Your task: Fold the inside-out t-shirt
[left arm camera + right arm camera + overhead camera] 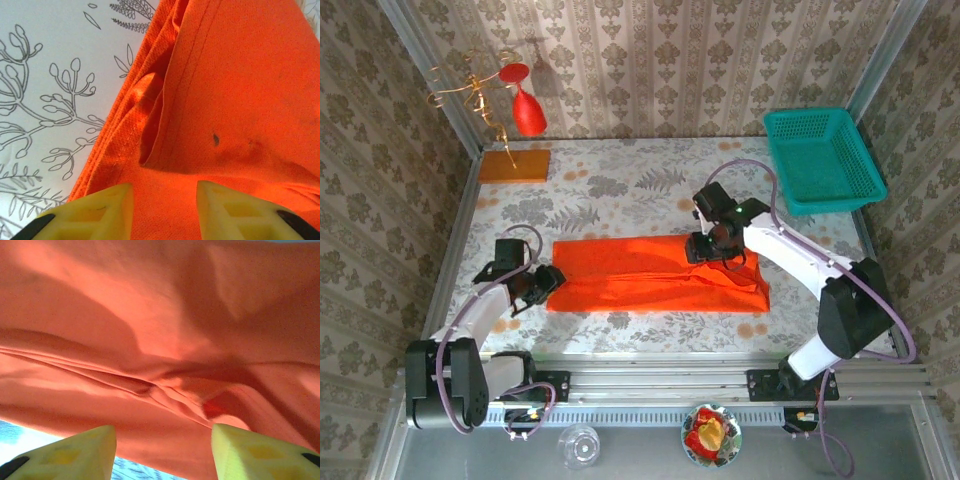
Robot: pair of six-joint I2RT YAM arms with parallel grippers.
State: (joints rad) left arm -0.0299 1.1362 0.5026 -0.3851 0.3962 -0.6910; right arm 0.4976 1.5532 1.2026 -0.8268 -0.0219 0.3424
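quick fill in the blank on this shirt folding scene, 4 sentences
1. The left gripper is at the t-shirt's ___ end.
2. The right gripper is over the t-shirt with its jaws ___.
3. The basket sits at the table's far ___ corner.
4. The glass at the far left is coloured ___.

Missing words: left; open; right; red
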